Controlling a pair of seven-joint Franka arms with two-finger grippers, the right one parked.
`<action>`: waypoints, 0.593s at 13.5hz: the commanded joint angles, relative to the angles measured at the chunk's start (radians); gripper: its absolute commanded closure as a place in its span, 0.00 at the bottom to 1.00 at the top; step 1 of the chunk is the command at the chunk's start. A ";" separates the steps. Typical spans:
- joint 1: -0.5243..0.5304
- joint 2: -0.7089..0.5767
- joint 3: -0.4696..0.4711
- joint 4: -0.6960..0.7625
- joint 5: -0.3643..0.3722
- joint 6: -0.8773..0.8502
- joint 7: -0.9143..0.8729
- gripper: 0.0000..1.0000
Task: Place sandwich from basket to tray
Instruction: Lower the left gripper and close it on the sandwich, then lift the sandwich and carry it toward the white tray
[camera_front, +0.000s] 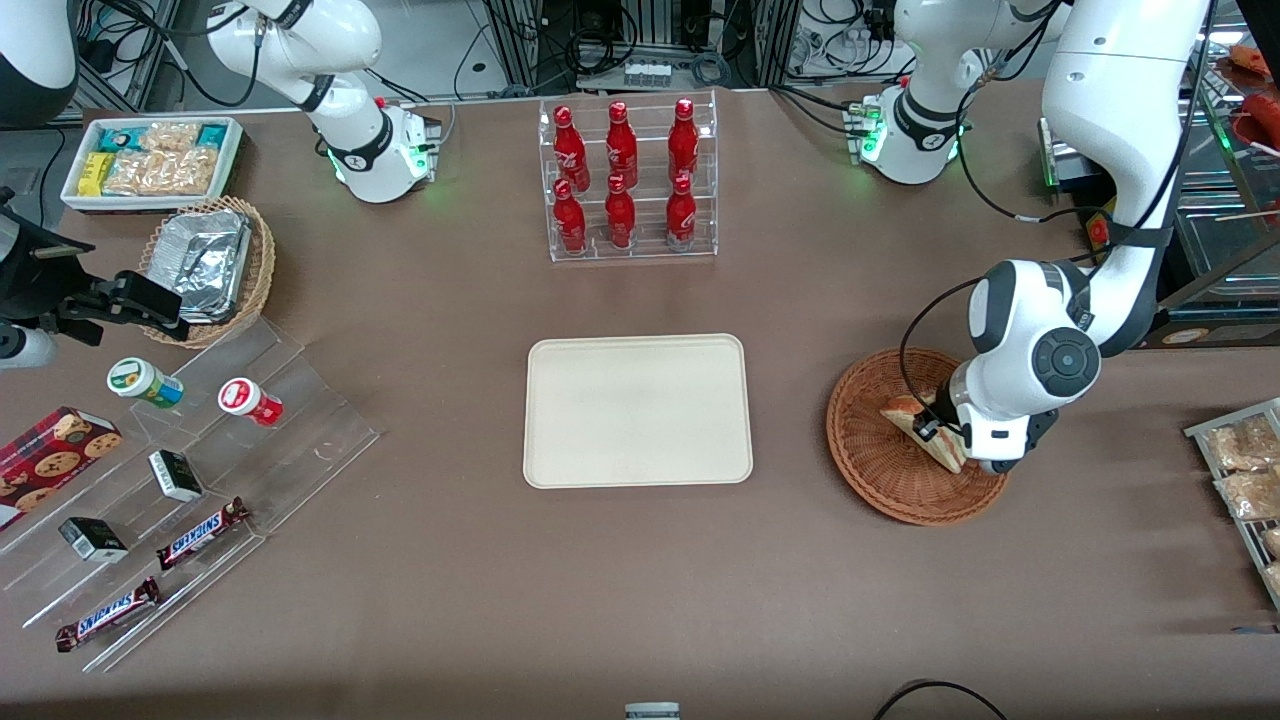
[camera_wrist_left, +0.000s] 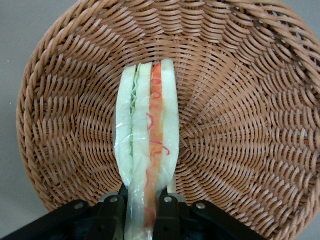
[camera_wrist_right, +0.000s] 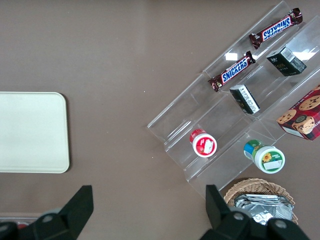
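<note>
Sandwich (camera_wrist_left: 147, 145): judged soft, light, easily crushed; held across the bread faces.
Gripper (camera_wrist_left: 142, 202): closed on the wedge, inside the basket (camera_wrist_left: 240, 100).

The sandwich (camera_wrist_left: 146, 145) lies in the basket (camera_front: 865, 455), clamped by the end effector (camera_wrist_left: 141, 206), beside the tray (camera_front: 637, 410).

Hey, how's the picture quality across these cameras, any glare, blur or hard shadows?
Front view: even light, soft shadows, small glints on the red bottles. Left wrist view: the basket weave and the sandwich are sharp; the gripper, shut on the sandwich, looks dark. Right wrist view: bright reflections on the clear acrylic shelf.
</note>
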 joint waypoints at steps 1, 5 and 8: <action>0.001 -0.036 -0.001 0.040 0.058 -0.093 -0.012 1.00; 0.004 -0.050 -0.016 0.181 0.077 -0.331 0.042 1.00; -0.005 -0.048 -0.043 0.286 0.077 -0.457 0.042 1.00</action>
